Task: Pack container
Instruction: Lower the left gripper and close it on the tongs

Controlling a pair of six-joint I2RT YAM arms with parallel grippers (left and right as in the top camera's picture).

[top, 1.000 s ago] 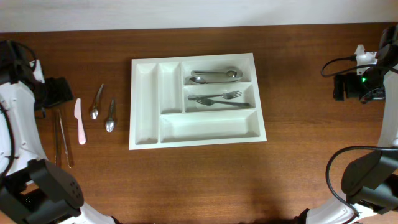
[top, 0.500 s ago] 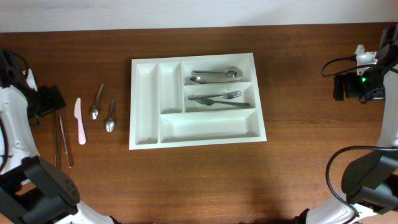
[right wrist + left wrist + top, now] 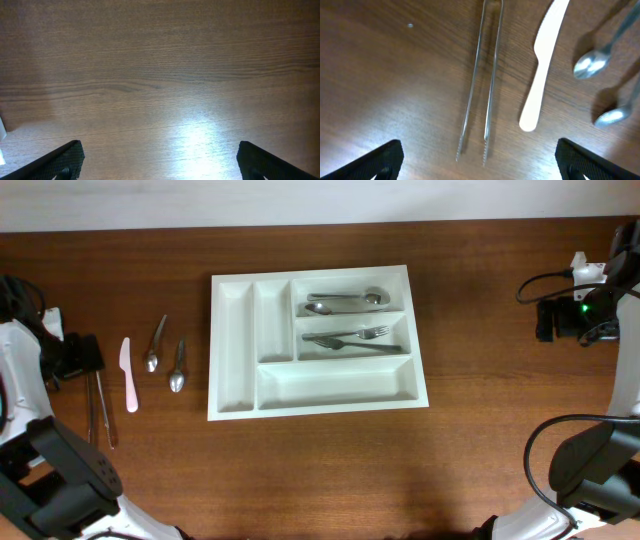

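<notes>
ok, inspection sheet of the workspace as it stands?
Surface: brown wooden table, no spills seen.
Job's things: white cutlery tray; tray spoons in its top right compartment, forks in the one below, the other three empty. Tongs, pink knife and two loose spoons lie left of it.
Clutter: nothing seen.
Pincers: left pincer open, empty, over the tongs; right pincer open, empty, over bare wood.
Cables: black cable by the right arm.
Surroundings: pale wall.
</notes>
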